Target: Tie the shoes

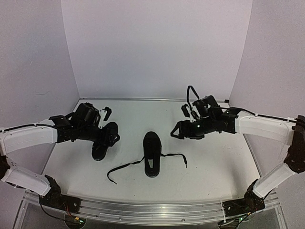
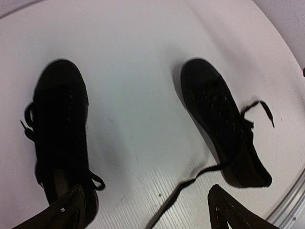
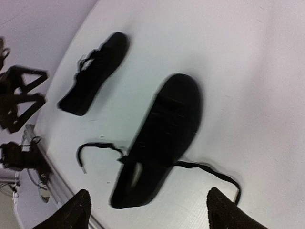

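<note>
Two black shoes lie on the white table. The middle shoe has its thin laces loose, trailing out to both sides. The left shoe lies partly under my left arm, small lace loops showing at its sides. My left gripper hovers open above the table between the shoes, over one loose lace end, holding nothing. My right gripper hangs open above and right of the middle shoe, holding nothing.
White walls close the table at the back and sides. A metal rail runs along the near edge, with both arm bases mounted there. A cable loops over the right wrist.
</note>
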Robot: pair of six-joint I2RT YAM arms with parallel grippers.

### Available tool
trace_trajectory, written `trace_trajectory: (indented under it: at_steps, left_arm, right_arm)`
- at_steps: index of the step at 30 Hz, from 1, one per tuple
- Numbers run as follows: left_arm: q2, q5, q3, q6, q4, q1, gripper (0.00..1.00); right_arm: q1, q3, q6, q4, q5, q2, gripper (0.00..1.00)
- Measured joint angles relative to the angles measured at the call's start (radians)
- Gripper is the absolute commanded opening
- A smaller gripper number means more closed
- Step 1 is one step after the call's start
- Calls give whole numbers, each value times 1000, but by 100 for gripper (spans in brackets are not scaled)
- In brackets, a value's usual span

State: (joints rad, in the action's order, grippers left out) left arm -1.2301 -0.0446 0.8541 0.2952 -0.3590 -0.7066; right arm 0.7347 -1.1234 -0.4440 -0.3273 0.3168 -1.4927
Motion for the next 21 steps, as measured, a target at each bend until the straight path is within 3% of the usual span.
trace_trajectory:
  at_steps: [7, 21]
  left_arm:
    - [23, 44, -99, 114, -105, -100, 81]
    - [-15, 34, -203, 322, -148, -163, 63]
  right_arm:
    - [2, 137, -29, -89, -133, -97, 66]
    - [1, 76, -7, -99, -279, -295, 58]
